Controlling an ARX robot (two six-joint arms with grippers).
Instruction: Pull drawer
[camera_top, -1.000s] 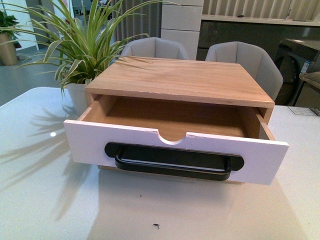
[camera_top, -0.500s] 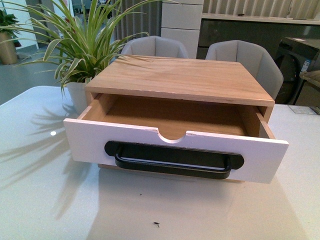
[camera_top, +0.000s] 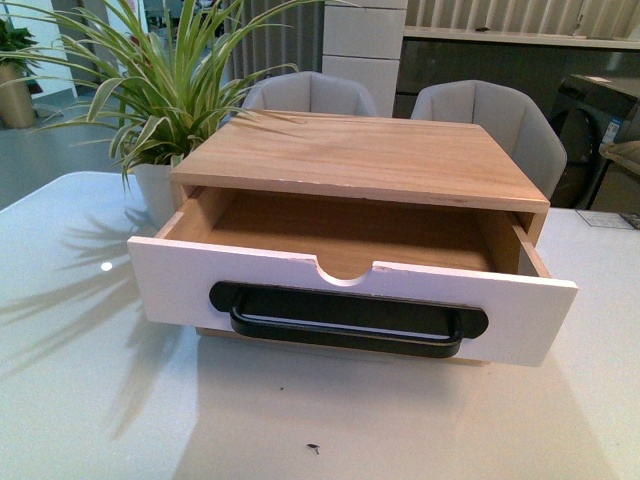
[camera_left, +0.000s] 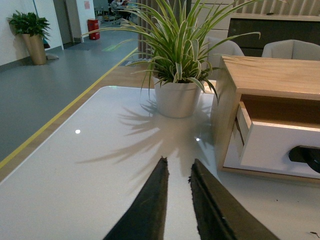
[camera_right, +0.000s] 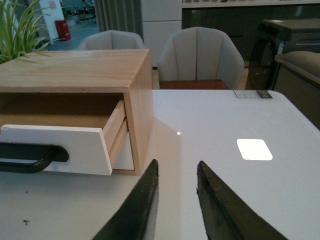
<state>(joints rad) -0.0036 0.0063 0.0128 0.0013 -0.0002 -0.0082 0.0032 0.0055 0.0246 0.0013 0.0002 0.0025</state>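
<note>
The drawer (camera_top: 300, 285) stands pulled well out of its light wood cabinet (camera_top: 360, 155), showing an empty wooden inside. Its white front carries a long black bar handle (camera_top: 345, 322) and a half-round notch in the top edge. Neither arm shows in the front view. My left gripper (camera_left: 177, 167) is open and holds nothing, low over the table, to the left of the drawer (camera_left: 280, 145). Over the table to the right of the drawer (camera_right: 65, 145), my right gripper (camera_right: 177, 170) is open and empty, apart from the cabinet corner.
A potted spider plant (camera_top: 150, 110) in a white pot (camera_left: 176, 98) stands at the cabinet's left. Two grey chairs (camera_top: 495, 125) sit behind the white table (camera_top: 90, 400). A small dark speck (camera_top: 313, 450) lies on the table in front of the drawer.
</note>
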